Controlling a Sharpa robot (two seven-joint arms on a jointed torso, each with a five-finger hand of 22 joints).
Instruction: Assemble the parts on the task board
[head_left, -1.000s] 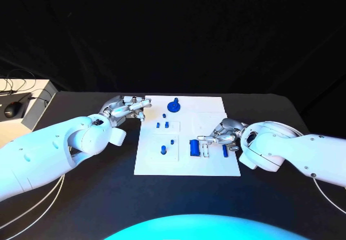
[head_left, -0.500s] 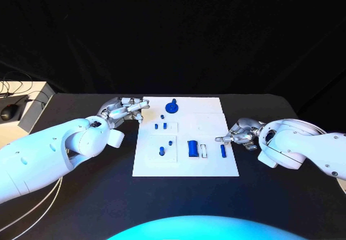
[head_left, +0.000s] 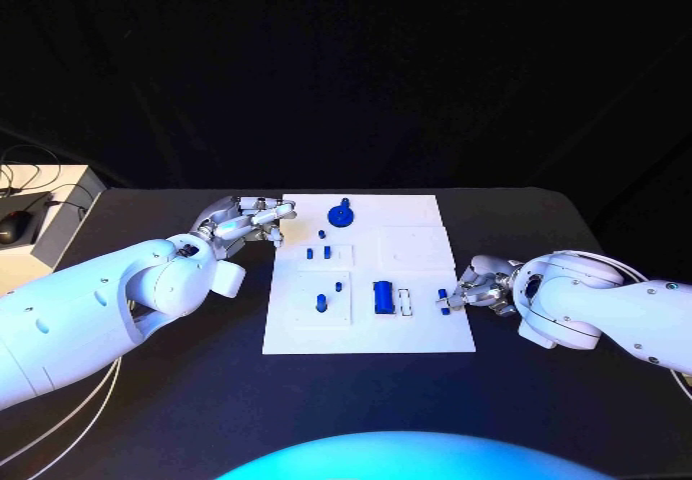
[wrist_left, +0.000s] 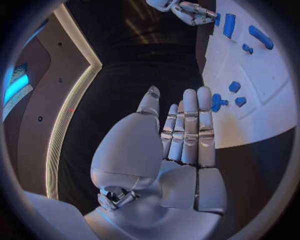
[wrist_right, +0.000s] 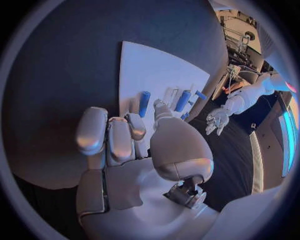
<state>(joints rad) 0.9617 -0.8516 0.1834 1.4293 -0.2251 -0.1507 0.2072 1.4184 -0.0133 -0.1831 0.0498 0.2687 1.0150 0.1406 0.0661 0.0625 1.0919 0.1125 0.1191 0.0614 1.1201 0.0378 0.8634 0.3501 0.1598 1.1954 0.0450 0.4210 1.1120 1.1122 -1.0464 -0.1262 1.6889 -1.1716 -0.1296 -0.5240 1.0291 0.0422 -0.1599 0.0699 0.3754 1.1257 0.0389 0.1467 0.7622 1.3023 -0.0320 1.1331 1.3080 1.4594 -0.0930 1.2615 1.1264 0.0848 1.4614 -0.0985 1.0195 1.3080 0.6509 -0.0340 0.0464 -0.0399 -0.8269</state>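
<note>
The white task board (head_left: 368, 330) lies mid-table. On it are a round blue knob (head_left: 342, 213), several small blue pegs, a large blue block (head_left: 384, 297) and a slim blue piece (head_left: 444, 301) by the right edge. My right hand (head_left: 477, 286) rests at that edge, just right of the slim piece, fingers loosely spread and holding nothing. In the right wrist view the hand (wrist_right: 125, 145) sits short of the slim piece (wrist_right: 144, 103). My left hand (head_left: 248, 220) hovers off the board's far left corner, fingers straight and empty (wrist_left: 181, 145).
A grey box (head_left: 72, 215) with a computer mouse (head_left: 18, 222) beside it stands at the table's far left, with cables behind. Black table surface surrounds the board on all sides.
My right hand has drawn back from over the blue block to the board's right edge, leaving the slim blue piece lying on the board. The left hand has stayed in place.
</note>
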